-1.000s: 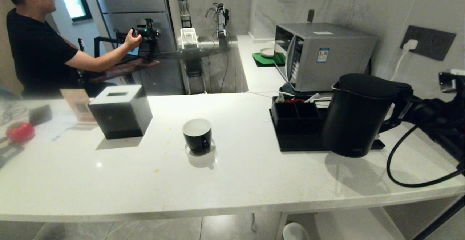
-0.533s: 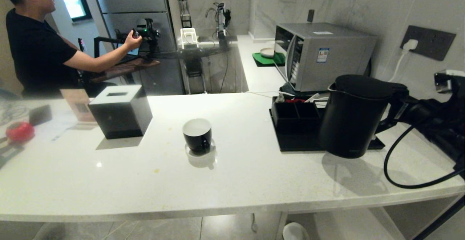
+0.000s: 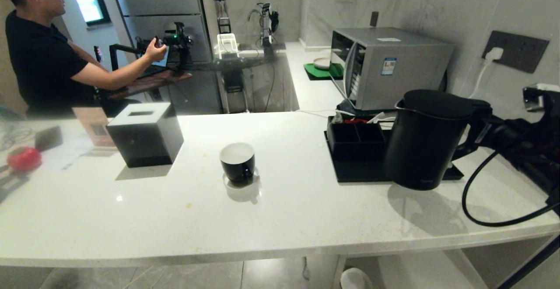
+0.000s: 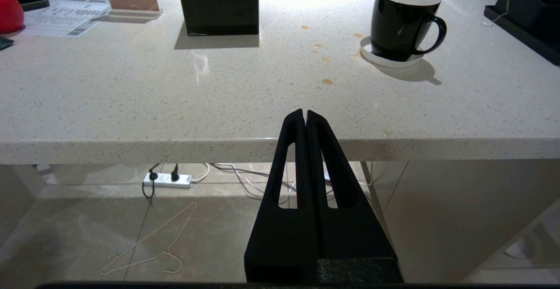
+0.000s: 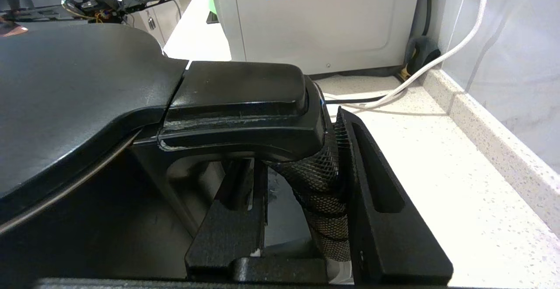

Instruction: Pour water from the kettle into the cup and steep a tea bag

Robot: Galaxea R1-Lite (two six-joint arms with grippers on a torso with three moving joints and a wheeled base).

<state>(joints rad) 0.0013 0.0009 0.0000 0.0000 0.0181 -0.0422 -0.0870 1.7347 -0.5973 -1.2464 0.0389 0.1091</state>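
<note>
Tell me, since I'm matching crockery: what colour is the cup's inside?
White, inside the glossy black cup; the left wrist view shows it best.

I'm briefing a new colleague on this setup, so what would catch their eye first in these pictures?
The tall black kettle at the right of the white counter, its handle clamped in the right tool. Next, the black cup alone mid-counter on a white coaster. Lastly, the left tool, shut, held higher than the counter top.
</note>
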